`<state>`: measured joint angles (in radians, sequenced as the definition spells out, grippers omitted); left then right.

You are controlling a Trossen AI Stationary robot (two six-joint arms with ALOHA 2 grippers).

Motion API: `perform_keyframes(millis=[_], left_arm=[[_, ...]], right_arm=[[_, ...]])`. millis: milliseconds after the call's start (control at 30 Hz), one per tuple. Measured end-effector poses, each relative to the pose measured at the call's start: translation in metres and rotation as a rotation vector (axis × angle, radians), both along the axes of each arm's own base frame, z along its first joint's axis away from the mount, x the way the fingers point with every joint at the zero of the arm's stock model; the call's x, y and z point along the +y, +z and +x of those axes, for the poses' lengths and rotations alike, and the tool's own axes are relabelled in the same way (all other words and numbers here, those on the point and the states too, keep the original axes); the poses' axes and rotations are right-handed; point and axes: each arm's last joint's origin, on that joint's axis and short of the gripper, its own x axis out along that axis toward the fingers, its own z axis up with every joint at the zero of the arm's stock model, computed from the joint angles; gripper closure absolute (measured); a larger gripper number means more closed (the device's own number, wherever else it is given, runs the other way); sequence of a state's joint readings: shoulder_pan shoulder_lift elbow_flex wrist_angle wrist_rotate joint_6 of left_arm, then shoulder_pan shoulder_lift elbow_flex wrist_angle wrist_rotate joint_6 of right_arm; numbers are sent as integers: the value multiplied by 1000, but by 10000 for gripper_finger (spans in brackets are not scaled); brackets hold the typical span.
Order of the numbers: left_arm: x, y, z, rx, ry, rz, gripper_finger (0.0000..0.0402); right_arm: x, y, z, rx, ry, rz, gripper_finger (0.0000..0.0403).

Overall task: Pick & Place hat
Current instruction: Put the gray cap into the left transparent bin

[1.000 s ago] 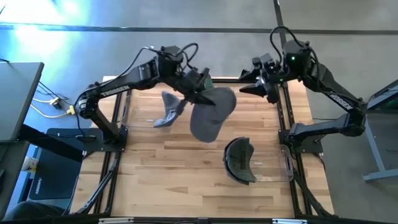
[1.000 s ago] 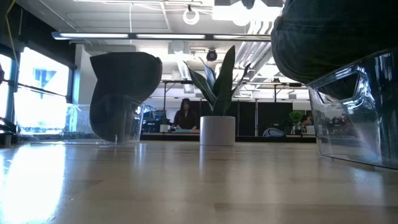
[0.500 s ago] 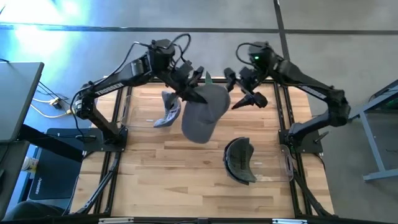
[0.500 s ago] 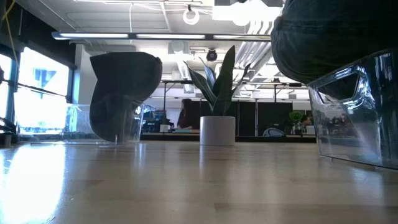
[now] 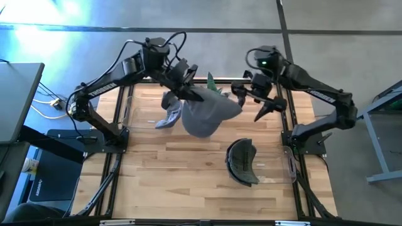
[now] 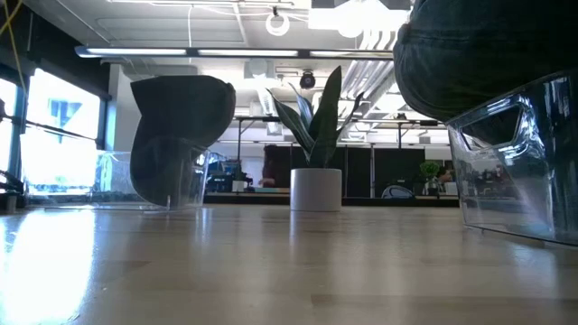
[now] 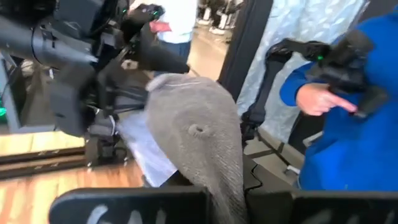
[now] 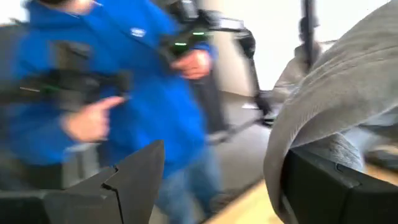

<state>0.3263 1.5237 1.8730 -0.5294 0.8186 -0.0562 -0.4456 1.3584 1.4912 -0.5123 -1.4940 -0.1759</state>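
A grey hat (image 5: 208,113) hangs above the middle of the table's far half, with my left gripper (image 5: 190,94) shut on it. In the left wrist view its crown (image 7: 198,129) stretches away from the fingers. My right gripper (image 5: 256,100) stands open at the hat's right side. In the right wrist view the hat (image 8: 339,99) sits right beside one finger (image 8: 329,186); whether they touch, I cannot tell. A second grey hat (image 5: 169,110) stands in the left clear bin. A dark hat (image 5: 242,162) lies in the right clear bin. My left gripper pinches the grey hat's edge (image 7: 227,190) between its two fingers; the fingers themselves hide the exact spot. The fingers come about level from the table's far left. The hat is lifted clear of the table and reaches out toward my right gripper.
A potted plant (image 6: 316,185) stands at the table's far edge between the arms. The left clear bin (image 5: 135,113) and the right clear bin (image 5: 286,166) sit at the sides. A person in a blue top (image 7: 354,143) stands off the table's near side, holding control handles.
My left gripper has carried the grey hat a little toward the table's left edge, and the hat has swung up from hanging to lying more level. My right gripper has turned about and come in from the far right toward the hat's right side.
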Motion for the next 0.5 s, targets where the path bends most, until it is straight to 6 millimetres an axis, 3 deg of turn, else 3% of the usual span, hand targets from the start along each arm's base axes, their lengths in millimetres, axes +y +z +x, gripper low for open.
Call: perform_keyframes(millis=[233,500], left_arm=[[0,1,0,-7,-7,0,399],[2,0,1,-16,67,54,399]], right_arm=[[-3,4,6,67,-436,-116,112],[11,6,36,-66,-277,-87,112]])
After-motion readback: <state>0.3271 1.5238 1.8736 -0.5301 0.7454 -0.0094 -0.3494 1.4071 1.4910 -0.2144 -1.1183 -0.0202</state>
